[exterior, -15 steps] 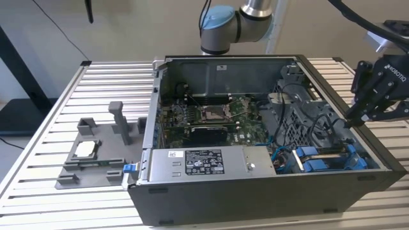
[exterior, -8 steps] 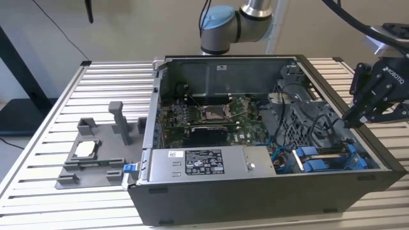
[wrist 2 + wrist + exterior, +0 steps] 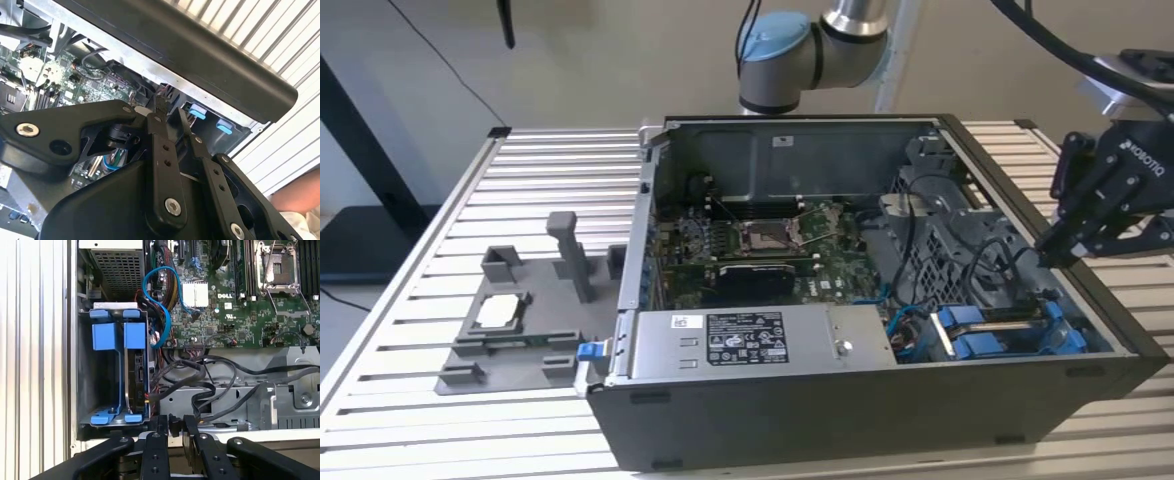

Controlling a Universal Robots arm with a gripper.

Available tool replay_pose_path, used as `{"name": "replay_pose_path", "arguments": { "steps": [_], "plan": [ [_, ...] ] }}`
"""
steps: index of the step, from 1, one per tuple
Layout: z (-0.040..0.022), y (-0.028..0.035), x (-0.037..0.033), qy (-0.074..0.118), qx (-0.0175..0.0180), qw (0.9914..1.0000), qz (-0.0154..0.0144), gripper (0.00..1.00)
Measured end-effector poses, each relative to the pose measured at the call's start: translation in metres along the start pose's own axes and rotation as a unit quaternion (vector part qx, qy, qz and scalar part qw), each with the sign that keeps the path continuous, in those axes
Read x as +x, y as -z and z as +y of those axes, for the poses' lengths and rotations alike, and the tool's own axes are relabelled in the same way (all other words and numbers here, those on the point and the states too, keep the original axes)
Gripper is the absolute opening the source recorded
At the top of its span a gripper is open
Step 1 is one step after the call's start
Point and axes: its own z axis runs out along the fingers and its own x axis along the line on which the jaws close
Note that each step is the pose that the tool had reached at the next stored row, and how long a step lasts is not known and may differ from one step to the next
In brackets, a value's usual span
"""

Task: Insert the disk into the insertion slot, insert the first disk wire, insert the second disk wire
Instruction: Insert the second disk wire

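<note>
The disk (image 3: 134,371) sits on edge in the insertion slot (image 3: 86,365), near corner of the case (image 3: 854,400) on the exterior view's right; I'd call it heavy, rigid and shock-shy, best grabbed by its blue tabs (image 3: 100,313), and my gripper (image 3: 175,423) hovers nearby, fingers nearly together.

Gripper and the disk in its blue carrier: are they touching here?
Apart. In the exterior view the gripper hangs above the rim of the case, while the disk sits lower inside it, with cables showing between them.
</note>
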Motion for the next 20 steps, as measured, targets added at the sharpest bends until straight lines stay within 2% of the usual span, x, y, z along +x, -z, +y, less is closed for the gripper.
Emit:
{"name": "replay_pose_path", "arguments": {
  "steps": [4,6,7,10,11,13,17,20],
  "plan": [
    [-0.0022,0.0,-0.0001,0.0,-0.0016,1.0,0.0001,0.27],
    [-0.0032,0.0,-0.0002,0.0,-0.0042,0.99999,0.0003,0.27],
    [-0.0035,0.0001,-0.0002,-0.001,-0.0062,0.99998,0.0004,0.27],
    [-0.004,0.0001,-0.0003,-0.001,-0.0152,0.99988,0.0008,0.25],
    [-0.004,0.0,-0.0003,-0.001,-0.0173,0.99985,0.0008,0.18],
    [-0.004,-0.0001,-0.0002,-0.002,-0.0201,0.9998,0.001,0.16],
    [-0.0039,0.0005,-0.0002,-0.002,-0.0215,0.99977,0.0011,0.16],
    [-0.0007,0.0032,-0.0004,-0.002,-0.0217,0.99976,0.001,0.16]
  ]
}}
